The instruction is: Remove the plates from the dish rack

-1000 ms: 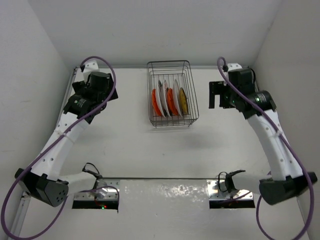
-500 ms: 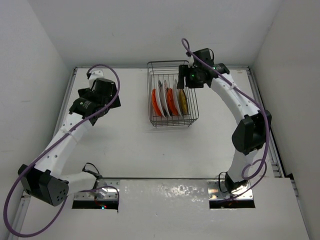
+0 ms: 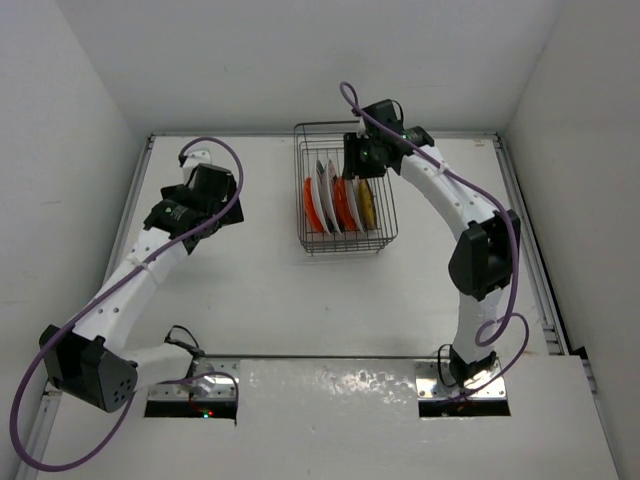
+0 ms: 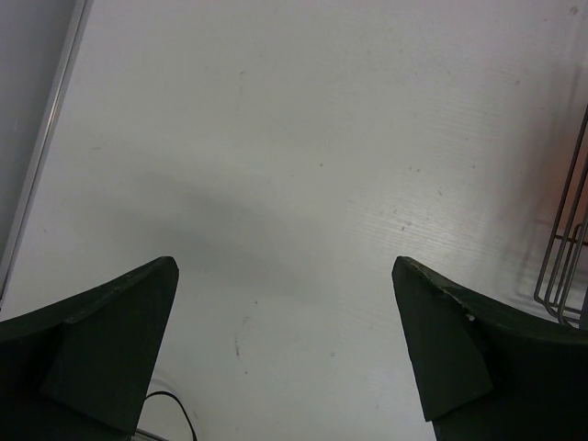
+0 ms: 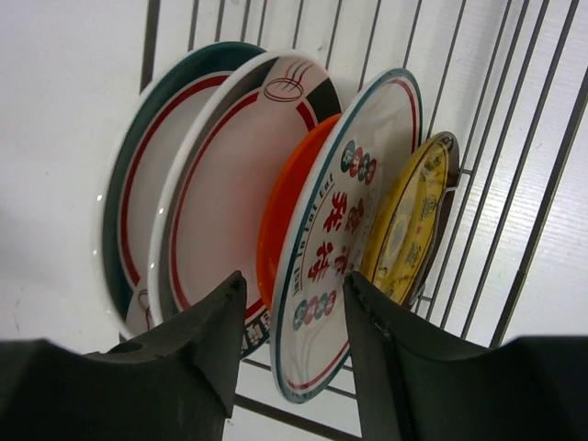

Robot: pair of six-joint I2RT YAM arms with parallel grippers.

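Note:
The dish rack (image 3: 338,128), a dark wire basket, stands at the back middle of the table with several plates (image 3: 340,203) upright in it. My right gripper (image 3: 354,160) hangs over the rack's far end. In the right wrist view its jaws (image 5: 293,280) are open and narrowed, one on each side of the rims of an orange plate (image 5: 283,220) and a white plate with a teal-and-red rim (image 5: 354,216); they touch neither. A yellowish-brown plate (image 5: 409,216) stands to the right, and two white red-ringed plates (image 5: 216,197) to the left. My left gripper (image 4: 285,312) is wide open over bare table.
In the left wrist view the rack's corner wires (image 4: 562,266) show at the right edge. White walls close in the table at the back and on both sides. The left arm (image 3: 150,260) reaches along the left side, its gripper (image 3: 222,203) a short way left of the rack.
The right arm swung in from the right side of the table to above the rack, and its jaws narrowed round the plate rims. The left gripper moved slightly lower.

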